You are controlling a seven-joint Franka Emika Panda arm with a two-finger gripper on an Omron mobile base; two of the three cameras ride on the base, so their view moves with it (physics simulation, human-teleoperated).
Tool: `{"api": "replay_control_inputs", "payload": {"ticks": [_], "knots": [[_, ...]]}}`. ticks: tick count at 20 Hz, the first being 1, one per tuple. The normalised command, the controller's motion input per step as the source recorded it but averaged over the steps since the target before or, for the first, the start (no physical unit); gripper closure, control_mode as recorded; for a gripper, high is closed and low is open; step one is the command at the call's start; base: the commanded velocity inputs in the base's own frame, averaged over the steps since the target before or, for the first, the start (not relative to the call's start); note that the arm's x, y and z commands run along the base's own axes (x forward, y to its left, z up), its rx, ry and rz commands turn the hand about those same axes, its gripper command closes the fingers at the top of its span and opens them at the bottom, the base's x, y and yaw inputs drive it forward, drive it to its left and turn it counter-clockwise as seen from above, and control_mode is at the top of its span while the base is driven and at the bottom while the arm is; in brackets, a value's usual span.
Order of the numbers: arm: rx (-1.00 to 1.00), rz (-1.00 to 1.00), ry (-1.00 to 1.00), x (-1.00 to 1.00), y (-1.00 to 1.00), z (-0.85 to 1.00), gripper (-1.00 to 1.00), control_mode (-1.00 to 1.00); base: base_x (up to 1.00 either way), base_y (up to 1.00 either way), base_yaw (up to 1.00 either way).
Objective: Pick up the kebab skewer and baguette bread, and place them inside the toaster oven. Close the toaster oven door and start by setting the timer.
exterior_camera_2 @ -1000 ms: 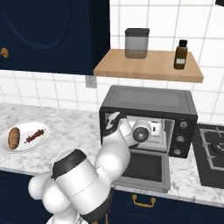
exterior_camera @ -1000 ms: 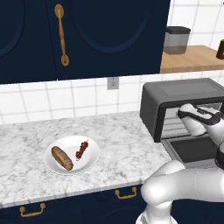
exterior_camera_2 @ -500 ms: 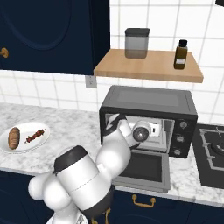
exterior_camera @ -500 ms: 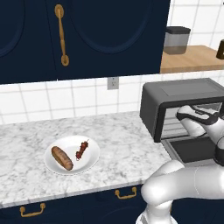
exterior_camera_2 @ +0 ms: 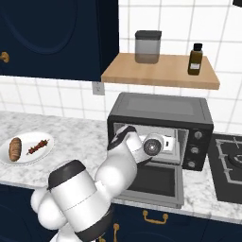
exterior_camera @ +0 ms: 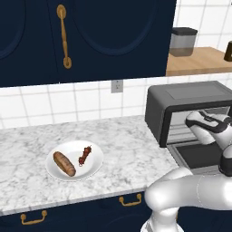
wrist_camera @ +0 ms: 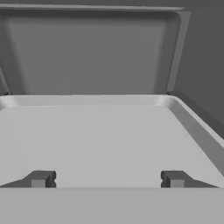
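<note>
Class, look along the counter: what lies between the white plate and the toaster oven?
Nothing: in the left base view, only bare marble counter lies between the plate and the toaster oven.

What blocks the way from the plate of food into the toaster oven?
Nothing visible: the door lies open, and bare counter separates the plate holding skewer and bread from the oven.

Evenly lit, rendered, soft light from above. Faint shadow under the white plate [exterior_camera: 74, 160] on the marble desk [exterior_camera: 127, 140]. Dim grey inside the toaster oven [exterior_camera_2: 158, 113]. No glare. Slightly soft, coarse edges throughout; no edge distortion.
</note>
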Motion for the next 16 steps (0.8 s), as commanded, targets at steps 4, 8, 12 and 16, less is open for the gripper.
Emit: {"api": "replay_control_inputs", "payload": {"ticks": [4,8,12,16], "knots": [[0.0,0.0,0.07,-0.52,-0.16,-0.66,-1.0,-1.0,0.0,0.0,0.0],[0.0,0.0,0.14,-0.56,-0.15,-0.67,-1.0,-1.0,0.0,0.0,0.0],[0.0,0.0,0.12,-0.59,-0.16,-0.66,-1.0,-1.0,0.0,0.0,0.0],[0.0,0.0,0.12,-0.63,-0.14,-0.67,-1.0,-1.0,0.0,0.0,0.0]]}}
